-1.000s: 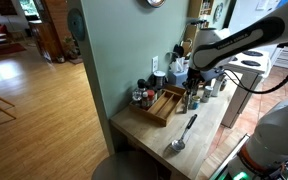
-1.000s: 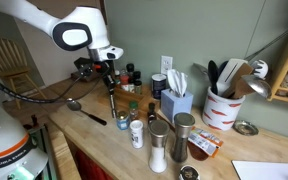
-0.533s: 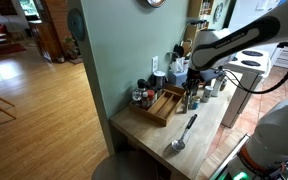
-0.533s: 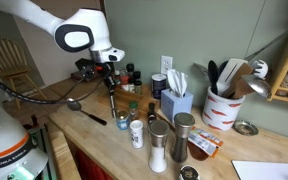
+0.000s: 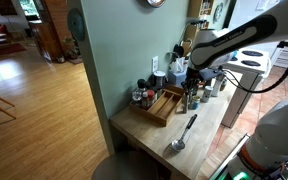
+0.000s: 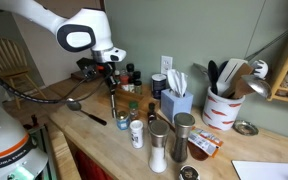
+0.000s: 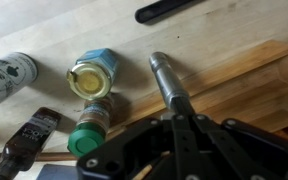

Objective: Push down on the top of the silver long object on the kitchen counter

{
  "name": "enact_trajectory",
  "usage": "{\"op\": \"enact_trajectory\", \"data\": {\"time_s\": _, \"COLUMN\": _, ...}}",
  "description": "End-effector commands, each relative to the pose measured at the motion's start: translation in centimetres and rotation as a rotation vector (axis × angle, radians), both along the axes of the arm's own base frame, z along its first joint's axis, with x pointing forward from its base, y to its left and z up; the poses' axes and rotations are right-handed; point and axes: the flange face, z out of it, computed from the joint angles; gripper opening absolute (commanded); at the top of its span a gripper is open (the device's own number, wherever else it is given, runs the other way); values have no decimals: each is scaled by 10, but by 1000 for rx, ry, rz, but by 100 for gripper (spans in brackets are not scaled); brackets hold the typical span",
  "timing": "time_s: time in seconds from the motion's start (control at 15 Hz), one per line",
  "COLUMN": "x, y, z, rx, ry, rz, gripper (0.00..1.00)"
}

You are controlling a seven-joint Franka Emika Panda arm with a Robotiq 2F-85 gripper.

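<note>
In the wrist view the gripper (image 7: 184,122) is the closest thing. Its two black fingers are squeezed together. The tips sit right at the top of the silver long object (image 7: 166,78). I cannot tell if they touch it.

The silver long object is upright over the kitchen counter (image 7: 54,30), just beside a wooden tray (image 7: 254,80). On its other side are a jar with a yellow lid (image 7: 89,78) and a bottle with a green cap (image 7: 85,141). Farther off lies a black handle (image 7: 174,9).

In an exterior view two tall silver shakers (image 6: 159,146) stand near the front edge of the counter. A small white bottle (image 6: 136,133) is just beside them. Behind these is the silver long object, with the gripper right above it, pointing down. A ladle (image 6: 76,103) lies flat on the wood near it. Back by the wall are a blue tissue box (image 6: 175,104) and a white pot (image 6: 222,108) full of cooking tools.
</note>
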Motion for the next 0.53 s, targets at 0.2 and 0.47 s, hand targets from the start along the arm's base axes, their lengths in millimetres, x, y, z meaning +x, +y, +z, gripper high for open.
{"op": "enact_trajectory", "data": {"time_s": 0.2, "x": -8, "y": 2, "z": -25, "rx": 7, "ry": 52, "rz": 2, "gripper": 0}}
{"op": "enact_trajectory", "data": {"time_s": 0.47, "x": -12, "y": 0, "z": -15, "rx": -8, "ry": 42, "rz": -9, "gripper": 0}}
